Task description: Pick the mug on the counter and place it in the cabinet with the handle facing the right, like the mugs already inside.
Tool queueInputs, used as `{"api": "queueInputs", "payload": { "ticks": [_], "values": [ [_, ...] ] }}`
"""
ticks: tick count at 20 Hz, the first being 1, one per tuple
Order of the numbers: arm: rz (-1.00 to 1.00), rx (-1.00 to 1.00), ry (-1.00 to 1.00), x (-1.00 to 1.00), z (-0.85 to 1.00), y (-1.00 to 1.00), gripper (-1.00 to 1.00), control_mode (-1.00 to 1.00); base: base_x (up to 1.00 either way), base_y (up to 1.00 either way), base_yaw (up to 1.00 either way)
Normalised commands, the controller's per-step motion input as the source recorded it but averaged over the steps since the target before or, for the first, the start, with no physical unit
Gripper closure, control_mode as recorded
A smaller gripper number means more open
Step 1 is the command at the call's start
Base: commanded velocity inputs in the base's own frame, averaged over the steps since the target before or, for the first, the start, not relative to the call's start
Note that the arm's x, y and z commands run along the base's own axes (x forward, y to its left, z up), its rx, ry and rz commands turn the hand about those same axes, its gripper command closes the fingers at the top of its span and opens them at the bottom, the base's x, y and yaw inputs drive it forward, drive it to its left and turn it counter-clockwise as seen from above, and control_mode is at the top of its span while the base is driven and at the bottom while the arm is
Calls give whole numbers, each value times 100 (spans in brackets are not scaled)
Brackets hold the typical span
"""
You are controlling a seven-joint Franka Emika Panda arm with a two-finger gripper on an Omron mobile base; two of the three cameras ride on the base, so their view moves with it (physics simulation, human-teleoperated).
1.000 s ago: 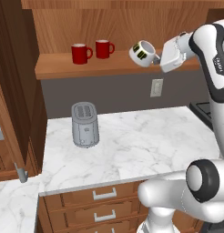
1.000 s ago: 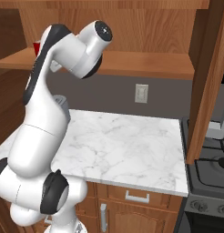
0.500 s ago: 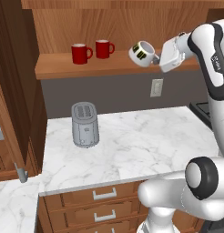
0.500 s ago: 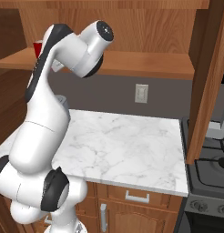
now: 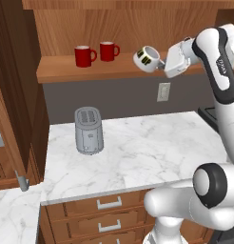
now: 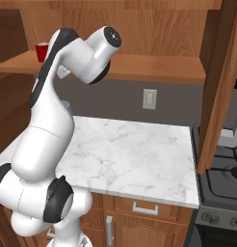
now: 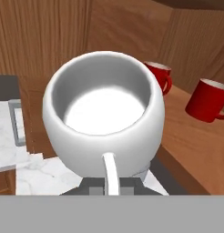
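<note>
The white mug (image 5: 147,58) with its black-and-yellow patch hangs tilted in the air just in front of the cabinet shelf (image 5: 114,70), to the right of the two red mugs. My gripper (image 5: 160,62) is shut on the mug from its right side. In the hand view the mug (image 7: 104,113) opens toward the camera, its white handle (image 7: 111,175) points down between my fingertips, and my gripper (image 7: 111,187) clamps it there. The marble counter (image 5: 152,147) lies well below.
Two red mugs (image 5: 83,55) (image 5: 108,50) stand on the shelf's left part, handles to the right. A grey toaster (image 5: 88,130) sits on the counter's left. A wall outlet (image 5: 162,91) is under the shelf. The dark cabinet door (image 6: 219,87) hangs open at right, above a stove (image 6: 221,193).
The hand and the mug have edged very slightly left toward the shelf; otherwise nothing has moved.
</note>
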Motion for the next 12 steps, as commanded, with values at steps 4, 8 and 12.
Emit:
{"api": "queueInputs", "payload": {
  "ticks": [4,8,12],
  "values": [
    [0,0,0,21,0,0,100,-100,0,0,0],
    [0,0,0,25,0,-1,100,-100,0,0,0],
    [0,0,0,29,0,-4,100,-100,0,0,0]
  ]
}}
